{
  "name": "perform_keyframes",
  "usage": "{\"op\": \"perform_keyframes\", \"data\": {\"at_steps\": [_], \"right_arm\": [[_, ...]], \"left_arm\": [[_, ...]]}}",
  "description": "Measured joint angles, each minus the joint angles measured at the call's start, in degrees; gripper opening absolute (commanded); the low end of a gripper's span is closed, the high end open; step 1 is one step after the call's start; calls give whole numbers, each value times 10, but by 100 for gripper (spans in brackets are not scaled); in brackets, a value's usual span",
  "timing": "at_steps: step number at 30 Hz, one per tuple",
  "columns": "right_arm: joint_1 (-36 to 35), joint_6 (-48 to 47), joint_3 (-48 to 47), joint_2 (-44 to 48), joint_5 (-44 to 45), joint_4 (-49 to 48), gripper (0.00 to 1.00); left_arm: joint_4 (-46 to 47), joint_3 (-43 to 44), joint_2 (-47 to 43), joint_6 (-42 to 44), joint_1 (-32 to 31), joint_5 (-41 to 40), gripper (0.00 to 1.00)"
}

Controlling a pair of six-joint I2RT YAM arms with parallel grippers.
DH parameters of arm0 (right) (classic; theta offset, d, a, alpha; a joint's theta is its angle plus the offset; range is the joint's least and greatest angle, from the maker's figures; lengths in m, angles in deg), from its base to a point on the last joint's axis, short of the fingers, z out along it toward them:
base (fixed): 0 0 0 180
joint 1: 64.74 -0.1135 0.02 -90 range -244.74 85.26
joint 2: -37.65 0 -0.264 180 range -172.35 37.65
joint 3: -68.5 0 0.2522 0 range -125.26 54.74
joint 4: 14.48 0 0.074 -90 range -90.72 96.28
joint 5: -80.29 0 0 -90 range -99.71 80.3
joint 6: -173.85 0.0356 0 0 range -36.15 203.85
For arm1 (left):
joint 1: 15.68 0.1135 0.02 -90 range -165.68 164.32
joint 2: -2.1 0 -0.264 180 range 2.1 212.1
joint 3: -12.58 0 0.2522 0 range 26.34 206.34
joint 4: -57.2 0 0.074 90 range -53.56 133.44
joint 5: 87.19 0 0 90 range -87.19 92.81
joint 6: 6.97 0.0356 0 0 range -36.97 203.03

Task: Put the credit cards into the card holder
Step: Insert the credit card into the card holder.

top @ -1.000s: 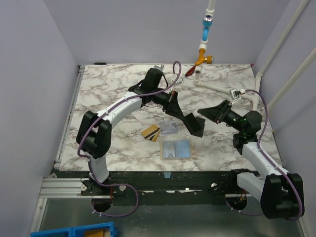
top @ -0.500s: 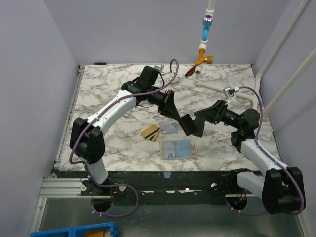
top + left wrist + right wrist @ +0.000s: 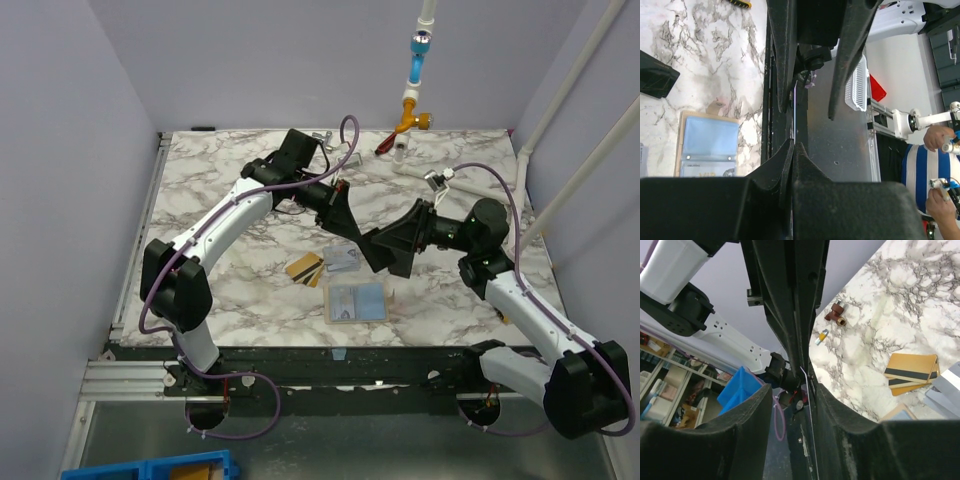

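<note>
The left claw is pinched tight on one credit card, which shows only as a thin pale edge standing up from between its black fingers. The right claw meets it head-on above the middle of the desk. Its jaws stand moderately apart, one finger on each side of the held card. Whether either finger touches the card cannot be told. Below and just in front of the two claws lies the card holder, opened flat, with its tan border and pale blue pockets facing up. Just behind it on the desk are a couple of grey-blue cards, and beside those, towards the left arm, overlapping gold cards with dark stripes. The desk has a white marble pattern with grey veins. At its far edge lie a red-handled tool and a white pipe, under a brass fitting that hangs from a blue and white tube. Lilac walls close in the desk. A blue bin sits on the floor below the near left corner.
</note>
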Motion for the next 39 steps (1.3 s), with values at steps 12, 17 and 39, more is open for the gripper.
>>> {"op": "perform_keyframes", "data": {"at_steps": [12,17,39], "right_arm": [[0,-10,15,13,-3,28,1],[-1,-14,15,31,20,57,1],[-1,-124,53,-18,271,438,1]], "left_arm": [[-37,39,0,24,10,-6,0],[-39,40,0,28,9,-18,34],[-148,20,-43,111,39,-215,98]]}}
